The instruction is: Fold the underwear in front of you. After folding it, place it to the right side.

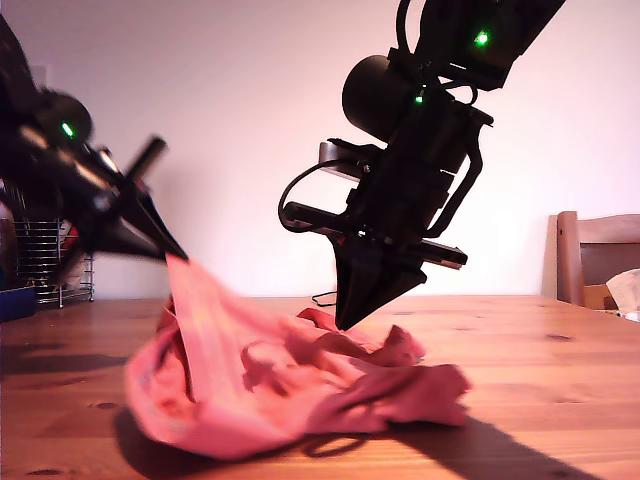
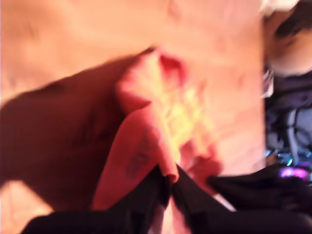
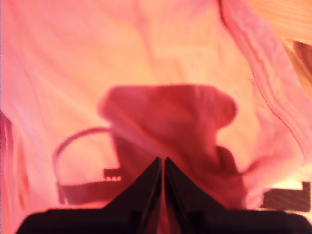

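The coral-red underwear (image 1: 300, 390) lies crumpled on the wooden table (image 1: 540, 340), towards the exterior view's left. My first gripper (image 1: 172, 255), blurred at the exterior view's left, is shut on an edge of the cloth and holds a strip of it up off the table. In the first wrist view the pinched paler band (image 2: 141, 146) carries faint grey lettering just beyond my first gripper (image 2: 169, 181). My second gripper (image 1: 345, 322) hangs at the middle with its tip just over the heap. The second wrist view shows it (image 3: 162, 160) shut with nothing between the jaws, above the underwear (image 3: 146, 58).
A wire rack (image 1: 45, 260) and a blue object (image 1: 15, 300) stand at the exterior view's far left. A wooden chair (image 1: 600, 255) with something pale beside it (image 1: 628, 290) is at the exterior view's right. A thin dark cable (image 1: 322, 298) lies behind the cloth.
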Robot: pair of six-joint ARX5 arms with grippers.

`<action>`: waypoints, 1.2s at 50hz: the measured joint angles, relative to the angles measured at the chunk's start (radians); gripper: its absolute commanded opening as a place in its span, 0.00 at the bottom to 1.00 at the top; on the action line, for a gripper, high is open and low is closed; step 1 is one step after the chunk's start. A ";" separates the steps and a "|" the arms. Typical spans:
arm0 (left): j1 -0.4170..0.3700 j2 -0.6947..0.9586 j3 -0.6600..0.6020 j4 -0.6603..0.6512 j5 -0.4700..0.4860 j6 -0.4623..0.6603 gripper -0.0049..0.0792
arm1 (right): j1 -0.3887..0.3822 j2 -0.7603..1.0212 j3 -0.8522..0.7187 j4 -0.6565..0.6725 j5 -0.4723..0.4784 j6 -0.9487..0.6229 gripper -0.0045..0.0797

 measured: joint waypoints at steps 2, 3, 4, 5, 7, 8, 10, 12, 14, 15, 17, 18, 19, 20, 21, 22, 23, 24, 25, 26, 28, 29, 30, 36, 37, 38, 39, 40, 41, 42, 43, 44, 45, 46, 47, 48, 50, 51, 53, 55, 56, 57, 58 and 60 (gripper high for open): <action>0.007 -0.005 0.014 -0.008 0.015 0.000 0.04 | 0.000 0.000 0.000 0.000 0.000 0.000 0.04; 0.011 -0.007 0.021 -0.011 0.021 -0.002 0.04 | 0.000 0.000 0.000 0.000 0.000 0.000 0.04; 0.013 -0.009 0.027 -0.016 0.026 -0.002 0.04 | 0.000 0.000 0.000 0.000 0.000 0.000 0.04; 0.016 -0.011 0.032 -0.021 0.029 -0.003 0.04 | 0.000 0.000 0.000 0.000 0.000 -0.002 0.04; 0.019 -0.012 0.039 -0.029 0.030 -0.003 0.04 | 0.000 0.000 0.000 0.000 0.000 -0.003 0.04; 0.020 -0.012 0.041 -0.031 0.030 -0.003 0.04 | 0.000 0.000 0.000 0.000 0.000 -0.003 0.04; 0.023 -0.012 0.043 -0.034 0.025 -0.003 0.04 | 0.000 0.000 0.000 0.000 0.000 -0.003 0.04; 0.026 -0.012 0.043 -0.044 -0.005 0.004 0.04 | 0.000 0.000 0.000 0.002 0.000 -0.003 0.04; 0.029 -0.012 0.043 -0.064 -0.054 0.012 0.04 | 0.000 0.000 0.000 0.003 0.000 -0.003 0.04; 0.030 -0.012 0.043 -0.074 -0.088 0.036 0.04 | 0.000 0.000 0.000 0.004 -0.001 -0.003 0.04; 0.030 -0.012 0.043 -0.096 -0.145 0.046 0.04 | 0.000 0.000 0.000 0.005 -0.009 -0.003 0.04; 0.030 -0.012 0.043 -0.107 -0.175 0.064 0.04 | 0.000 0.000 0.000 0.005 -0.014 -0.003 0.04; 0.030 -0.012 0.043 -0.116 -0.203 0.072 0.04 | 0.000 0.000 0.000 0.005 -0.018 -0.003 0.04; 0.030 -0.012 0.043 -0.122 -0.229 0.103 0.04 | 0.000 0.000 0.000 0.005 -0.020 -0.003 0.04; 0.030 -0.012 0.043 -0.126 -0.250 0.111 0.04 | 0.000 0.000 0.000 0.006 -0.023 -0.003 0.04; 0.030 -0.012 0.043 -0.127 -0.275 0.139 0.04 | 0.000 0.000 0.000 0.007 -0.028 -0.003 0.04; 0.031 -0.012 0.043 -0.127 -0.299 0.160 0.04 | 0.000 0.000 0.000 0.009 -0.034 -0.003 0.04; 0.031 -0.012 0.043 -0.125 -0.313 0.172 0.04 | 0.000 0.000 0.000 0.010 -0.040 -0.003 0.04; 0.031 -0.012 0.043 -0.122 -0.335 0.172 0.04 | 0.000 0.000 0.000 0.011 -0.045 -0.003 0.04; 0.031 -0.012 0.043 -0.120 -0.356 0.209 0.05 | 0.000 0.000 0.000 0.013 -0.048 -0.003 0.04; 0.031 -0.012 0.043 -0.115 -0.394 0.218 0.08 | 0.000 0.000 0.000 0.016 -0.058 -0.003 0.04; 0.032 -0.012 0.043 -0.113 -0.409 0.242 0.11 | 0.000 0.000 0.000 0.016 -0.065 -0.003 0.04; 0.032 -0.012 0.043 -0.111 -0.418 0.246 0.15 | 0.000 0.000 0.000 0.016 -0.069 -0.003 0.04; 0.030 -0.012 0.043 -0.093 -0.460 0.299 0.37 | 0.000 0.000 0.000 0.016 -0.096 -0.003 0.04; 0.029 -0.012 0.043 -0.086 -0.466 0.301 0.39 | 0.000 0.000 0.000 0.016 -0.100 -0.003 0.04; 0.029 -0.012 0.043 -0.079 -0.472 0.301 0.39 | 0.000 0.000 0.000 0.016 -0.105 -0.003 0.04; 0.028 -0.012 0.043 -0.072 -0.477 0.301 0.40 | 0.000 0.000 0.000 0.016 -0.113 -0.003 0.04; 0.027 -0.012 0.043 -0.066 -0.481 0.323 0.40 | 0.000 0.000 0.000 0.016 -0.119 -0.003 0.04; 0.027 -0.012 0.043 -0.060 -0.485 0.335 0.40 | 0.000 0.000 0.000 0.015 -0.124 -0.003 0.04; 0.027 -0.012 0.043 -0.055 -0.492 0.335 0.40 | 0.000 0.000 0.000 0.015 -0.126 -0.003 0.04; 0.025 -0.012 0.043 -0.052 -0.502 0.335 0.40 | 0.000 0.000 0.000 0.015 -0.129 -0.003 0.04; 0.023 -0.012 0.043 -0.050 -0.511 0.366 0.40 | 0.000 0.000 0.000 0.015 -0.132 -0.003 0.04; 0.021 -0.012 0.043 -0.048 -0.520 0.369 0.40 | 0.000 0.000 0.000 0.014 -0.134 -0.003 0.04; 0.021 -0.012 0.043 -0.047 -0.528 0.375 0.40 | 0.000 0.000 0.000 0.014 -0.135 -0.003 0.04; 0.021 -0.012 0.043 -0.047 -0.535 0.385 0.40 | 0.000 0.000 0.000 0.015 -0.139 -0.003 0.04; 0.021 -0.012 0.043 -0.048 -0.540 0.387 0.40 | 0.000 0.000 0.000 0.015 -0.142 -0.003 0.04; 0.021 -0.012 0.043 -0.058 -0.537 0.386 0.40 | 0.000 0.000 0.000 0.014 -0.144 -0.003 0.04; 0.021 -0.012 0.043 -0.071 -0.529 0.383 0.40 | 0.000 0.000 0.000 0.014 -0.144 -0.003 0.04; 0.021 -0.012 0.043 -0.109 -0.500 0.364 0.40 | 0.001 0.000 0.000 0.014 -0.144 -0.003 0.04; 0.021 -0.012 0.043 -0.171 -0.470 0.353 0.40 | 0.001 0.000 0.000 0.015 -0.145 -0.003 0.04; 0.021 -0.012 0.043 -0.202 -0.459 0.353 0.40 | 0.001 0.000 0.000 0.014 -0.145 -0.003 0.04; 0.020 -0.012 0.043 -0.229 -0.449 0.346 0.40 | 0.001 0.000 0.000 0.014 -0.145 -0.003 0.04; 0.018 -0.012 0.043 -0.255 -0.436 0.346 0.40 | 0.001 0.000 0.000 0.015 -0.145 -0.003 0.04; 0.015 -0.012 0.043 -0.291 -0.414 0.338 0.40 | 0.001 0.000 0.000 0.015 -0.145 -0.003 0.04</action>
